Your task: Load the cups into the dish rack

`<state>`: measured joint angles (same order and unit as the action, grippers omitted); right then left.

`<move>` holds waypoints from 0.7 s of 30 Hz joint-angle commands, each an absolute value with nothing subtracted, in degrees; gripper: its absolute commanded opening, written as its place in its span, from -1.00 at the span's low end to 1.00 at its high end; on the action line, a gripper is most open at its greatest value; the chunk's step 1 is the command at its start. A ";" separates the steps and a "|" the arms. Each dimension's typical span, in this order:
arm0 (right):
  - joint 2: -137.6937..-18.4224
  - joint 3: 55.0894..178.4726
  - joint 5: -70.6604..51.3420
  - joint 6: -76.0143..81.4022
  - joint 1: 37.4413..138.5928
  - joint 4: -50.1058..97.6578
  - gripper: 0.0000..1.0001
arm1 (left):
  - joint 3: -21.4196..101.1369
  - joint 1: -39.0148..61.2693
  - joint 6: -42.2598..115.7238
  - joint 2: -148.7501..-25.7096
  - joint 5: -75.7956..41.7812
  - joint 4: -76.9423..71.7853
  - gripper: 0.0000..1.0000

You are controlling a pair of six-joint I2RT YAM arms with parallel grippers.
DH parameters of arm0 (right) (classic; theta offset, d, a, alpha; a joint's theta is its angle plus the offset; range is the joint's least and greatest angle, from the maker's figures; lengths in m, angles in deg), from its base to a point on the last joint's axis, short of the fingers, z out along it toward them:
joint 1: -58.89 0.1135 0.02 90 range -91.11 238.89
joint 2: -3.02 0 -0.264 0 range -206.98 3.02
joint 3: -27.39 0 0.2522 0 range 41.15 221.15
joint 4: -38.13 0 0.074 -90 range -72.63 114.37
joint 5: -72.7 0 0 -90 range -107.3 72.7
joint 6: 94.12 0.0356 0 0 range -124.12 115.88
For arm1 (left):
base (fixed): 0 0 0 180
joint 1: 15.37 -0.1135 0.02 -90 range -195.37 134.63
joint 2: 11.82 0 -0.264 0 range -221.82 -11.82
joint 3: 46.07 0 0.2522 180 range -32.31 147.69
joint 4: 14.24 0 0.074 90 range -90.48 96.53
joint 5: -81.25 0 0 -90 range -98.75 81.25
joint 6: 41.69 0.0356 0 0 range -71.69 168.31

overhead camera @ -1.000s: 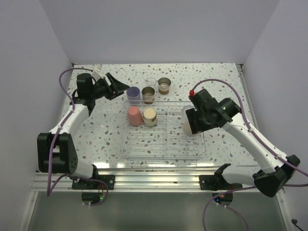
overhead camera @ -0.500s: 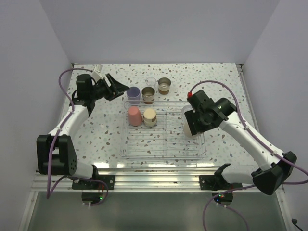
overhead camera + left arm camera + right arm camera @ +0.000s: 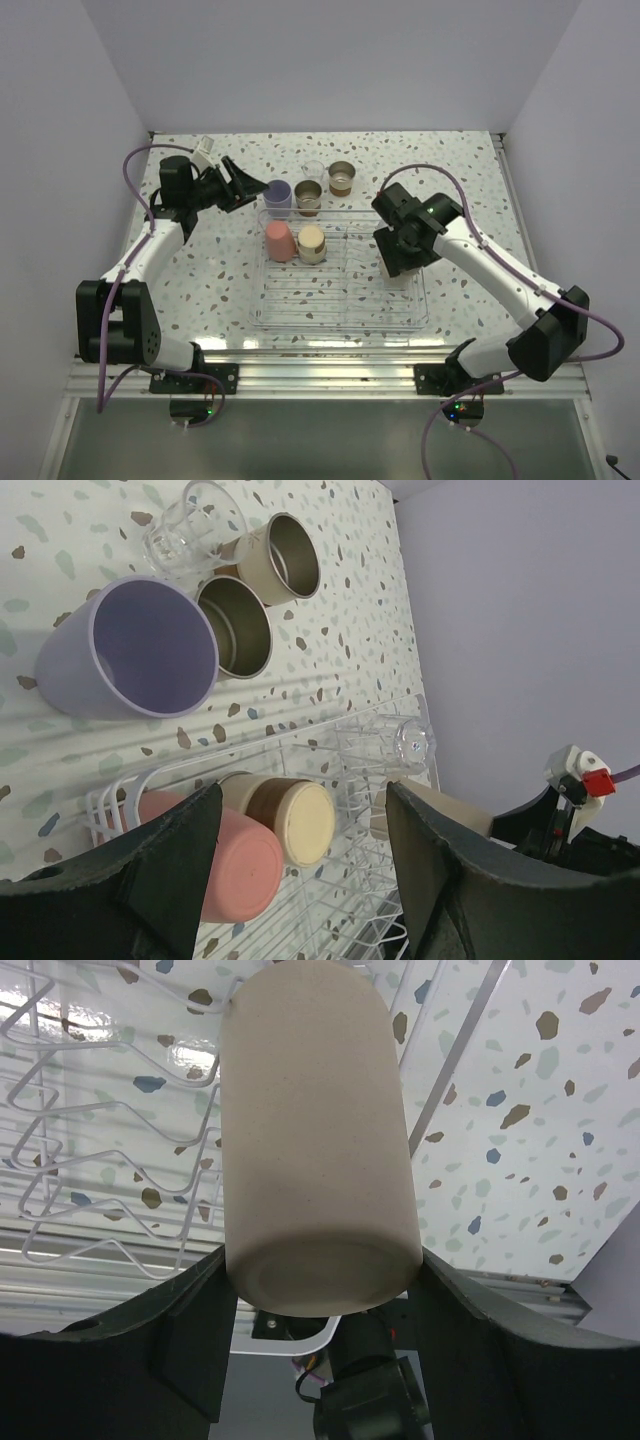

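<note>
My right gripper (image 3: 397,258) is shut on the tall beige cup (image 3: 318,1140) and holds it over the right end of the clear dish rack (image 3: 340,324), its fingers (image 3: 190,1330) on both sides of it. In the rack stand a coral-pink cup (image 3: 279,240), an upturned steel cup with a tan base (image 3: 312,242) and a clear cup (image 3: 410,742). My left gripper (image 3: 236,185) is open and empty, just left of the lavender cup (image 3: 277,192). Behind the rack stand two steel cups (image 3: 308,197) (image 3: 342,178) and a clear cup (image 3: 313,170).
The rack's wire floor (image 3: 100,1160) lies under the beige cup. The speckled table (image 3: 200,270) ends at a metal rail at the near edge (image 3: 320,365). White walls close in the back and both sides.
My right arm has swung left and turned, carrying the beige cup further in over the rack's right end. My left gripper has barely moved.
</note>
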<state>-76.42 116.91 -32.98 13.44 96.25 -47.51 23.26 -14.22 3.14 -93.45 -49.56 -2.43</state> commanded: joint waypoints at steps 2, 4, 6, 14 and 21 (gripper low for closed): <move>-78.18 121.65 -37.34 13.02 96.07 -49.37 -1.00 | 22.97 -14.58 5.16 -91.80 -49.44 -2.58 0.39; -79.42 123.23 -37.86 12.76 96.15 -49.98 -1.00 | 22.97 -14.58 5.33 -91.80 -49.53 -2.50 0.39; -80.47 124.64 -38.13 12.41 96.07 -50.60 -1.00 | 22.88 -14.58 5.42 -91.81 -49.35 -2.32 0.39; -82.49 127.80 -38.31 11.70 96.33 -51.57 0.18 | 22.88 -14.67 6.12 -92.16 -49.17 -1.97 0.39; -83.90 129.91 -38.39 11.70 96.86 -52.18 0.68 | 22.97 -14.67 6.12 -92.68 -49.09 -2.23 0.39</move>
<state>-83.74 127.12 -35.91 12.50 96.50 -50.81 23.15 -14.22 4.57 -93.45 -49.15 -1.58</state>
